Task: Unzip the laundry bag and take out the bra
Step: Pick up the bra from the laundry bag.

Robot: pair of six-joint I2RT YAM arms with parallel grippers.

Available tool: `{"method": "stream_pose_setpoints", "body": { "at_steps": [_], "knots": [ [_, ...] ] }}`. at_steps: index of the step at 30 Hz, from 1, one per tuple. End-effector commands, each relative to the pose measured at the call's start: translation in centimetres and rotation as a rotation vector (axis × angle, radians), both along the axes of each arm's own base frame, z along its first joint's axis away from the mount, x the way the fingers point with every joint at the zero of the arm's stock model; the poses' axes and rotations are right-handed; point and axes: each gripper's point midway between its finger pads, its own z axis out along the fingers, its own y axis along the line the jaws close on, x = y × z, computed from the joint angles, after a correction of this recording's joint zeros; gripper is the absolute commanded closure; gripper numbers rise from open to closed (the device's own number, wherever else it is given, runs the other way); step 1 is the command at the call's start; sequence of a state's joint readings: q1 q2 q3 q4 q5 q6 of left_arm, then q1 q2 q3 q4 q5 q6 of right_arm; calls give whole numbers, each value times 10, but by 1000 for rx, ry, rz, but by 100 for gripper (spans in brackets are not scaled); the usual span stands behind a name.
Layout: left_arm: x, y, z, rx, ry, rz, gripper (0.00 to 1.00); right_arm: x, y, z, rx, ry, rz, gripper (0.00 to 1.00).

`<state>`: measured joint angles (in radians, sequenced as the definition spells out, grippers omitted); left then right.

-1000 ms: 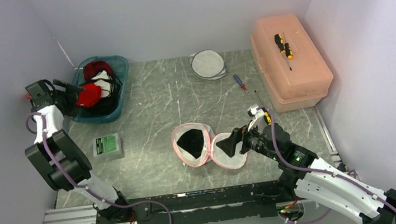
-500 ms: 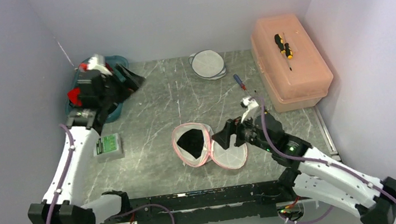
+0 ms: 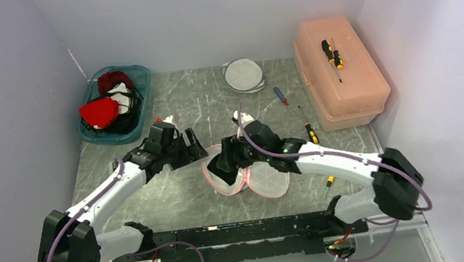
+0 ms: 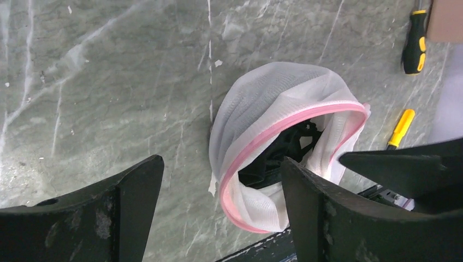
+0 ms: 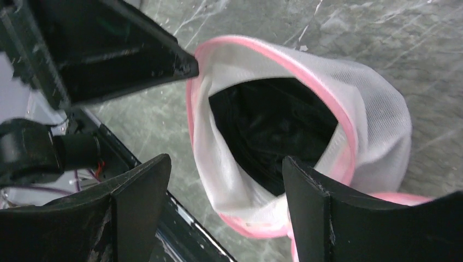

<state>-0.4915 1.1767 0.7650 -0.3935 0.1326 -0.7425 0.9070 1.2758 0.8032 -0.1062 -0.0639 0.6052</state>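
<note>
We note the laundry bag [image 3: 221, 183] lying open mid-table; left gripper [image 3: 196, 153] at its ten o'clock rim, right gripper [image 3: 224, 162] over its mouth.

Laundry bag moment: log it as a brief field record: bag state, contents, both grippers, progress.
laundry bag: white mesh, pink rim, mouth gaping open on the table
contents: black bra inside, not yet removed
left gripper: open, empty, beside the bag
right gripper: open, empty, over the bag's mouth
progress: bag unzipped; bra removal pending
</note>
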Motion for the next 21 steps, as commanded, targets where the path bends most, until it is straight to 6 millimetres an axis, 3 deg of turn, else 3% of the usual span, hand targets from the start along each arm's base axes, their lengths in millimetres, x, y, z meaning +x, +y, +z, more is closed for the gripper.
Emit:
{"method": "stream_pose_setpoints", "body": {
  "at_steps": [1, 7, 16, 21],
  "knots": [
    [18, -7, 12, -48, -97, 11, 20, 20, 35, 13, 69, 37, -42, 24],
    [18, -5, -3, -56, -105, 42, 36, 36, 51, -19, 11, 129, -105, 31],
    [12, -6, -13, -71, -97, 18, 48, 48, 61, -44, -48, 179, -168, 36],
    [10, -8, -15, -86, -102, 12, 52, 49, 60, -49, -59, 179, -190, 59]
  ]
}}
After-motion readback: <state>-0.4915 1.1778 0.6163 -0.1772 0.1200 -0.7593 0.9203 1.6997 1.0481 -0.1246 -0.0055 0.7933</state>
